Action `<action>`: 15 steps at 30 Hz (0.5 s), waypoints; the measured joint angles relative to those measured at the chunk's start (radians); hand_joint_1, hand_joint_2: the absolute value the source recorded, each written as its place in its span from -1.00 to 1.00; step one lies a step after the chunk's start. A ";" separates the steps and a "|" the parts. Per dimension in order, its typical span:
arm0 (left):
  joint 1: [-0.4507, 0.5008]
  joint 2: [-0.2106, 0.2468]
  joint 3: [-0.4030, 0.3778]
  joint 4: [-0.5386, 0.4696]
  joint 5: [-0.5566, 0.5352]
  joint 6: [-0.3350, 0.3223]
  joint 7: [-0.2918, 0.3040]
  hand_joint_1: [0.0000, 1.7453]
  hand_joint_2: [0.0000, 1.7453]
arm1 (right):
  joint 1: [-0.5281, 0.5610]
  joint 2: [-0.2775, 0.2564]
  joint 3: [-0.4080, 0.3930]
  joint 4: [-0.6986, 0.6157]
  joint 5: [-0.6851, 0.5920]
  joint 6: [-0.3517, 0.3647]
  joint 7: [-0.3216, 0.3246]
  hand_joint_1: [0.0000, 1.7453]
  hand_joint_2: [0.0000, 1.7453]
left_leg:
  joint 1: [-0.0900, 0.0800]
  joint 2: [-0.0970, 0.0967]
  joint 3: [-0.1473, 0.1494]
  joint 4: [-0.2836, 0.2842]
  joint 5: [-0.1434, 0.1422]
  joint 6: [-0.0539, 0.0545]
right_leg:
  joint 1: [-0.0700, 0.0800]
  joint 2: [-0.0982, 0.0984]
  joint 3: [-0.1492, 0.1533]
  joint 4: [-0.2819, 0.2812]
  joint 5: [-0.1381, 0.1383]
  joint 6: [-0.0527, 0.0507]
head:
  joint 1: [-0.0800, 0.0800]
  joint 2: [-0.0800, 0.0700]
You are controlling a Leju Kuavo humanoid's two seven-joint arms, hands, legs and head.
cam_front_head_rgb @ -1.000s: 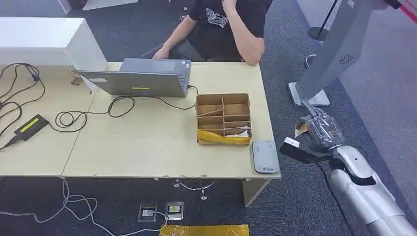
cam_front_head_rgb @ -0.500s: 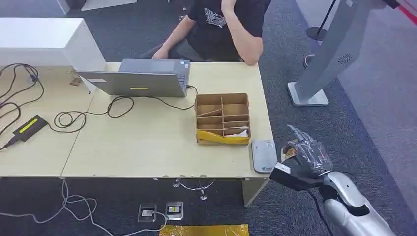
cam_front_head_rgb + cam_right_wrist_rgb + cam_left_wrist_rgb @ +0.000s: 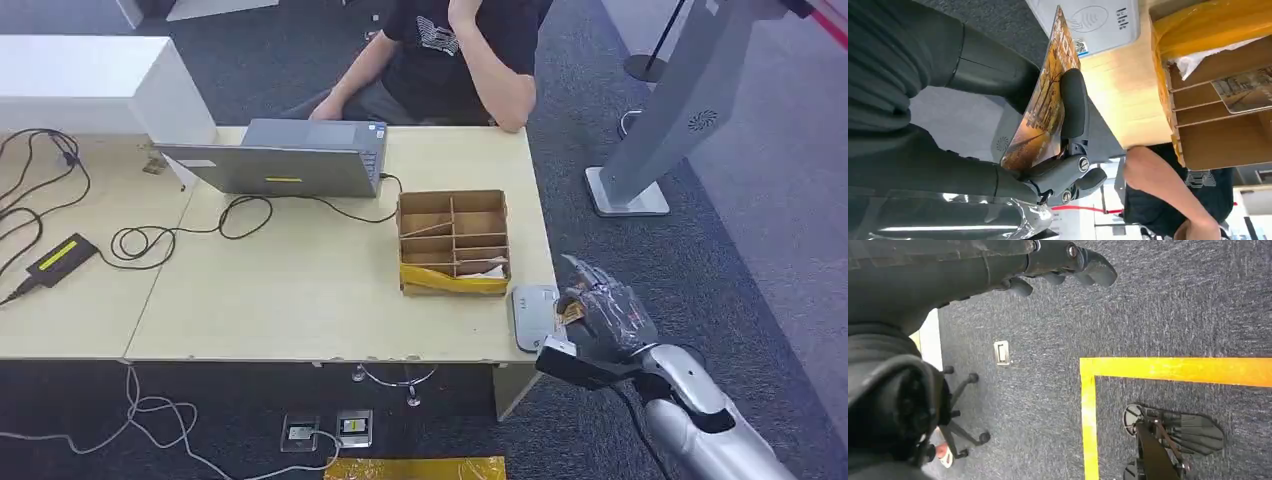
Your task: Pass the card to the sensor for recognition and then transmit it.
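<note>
My right hand (image 3: pixel 605 315) grips an orange picture card (image 3: pixel 570 312) just off the table's right edge, beside the grey card sensor (image 3: pixel 533 317) at the front right corner. In the right wrist view the card (image 3: pixel 1048 97) is pinched between thumb and fingers (image 3: pixel 1073 110), its edge close to the sensor (image 3: pixel 1088 22). My left hand (image 3: pixel 1058 262) hangs over the carpet with its fingers curled and nothing in them.
A cardboard divider box (image 3: pixel 453 240) with yellow tape stands just behind the sensor and holds another card (image 3: pixel 1243 90). A person (image 3: pixel 450 55) sits behind the table near a laptop (image 3: pixel 285 158). Cables (image 3: pixel 150 235) cross the left side. A grey stand (image 3: pixel 660 110) rises at right.
My right hand has carried the card left and toward the table, from out over the carpet to right beside the sensor.
</note>
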 joint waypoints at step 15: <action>0.000 -0.003 0.000 0.000 0.001 -0.008 -0.003 -1.00 -1.00 | -0.042 0.034 -0.004 0.166 0.040 -0.013 -0.082 1.00 1.00 | 0.000 0.000 0.000 0.000 0.000 0.000 | 0.000 0.000 0.000 0.000 0.000 0.000 | 0.000 0.000</action>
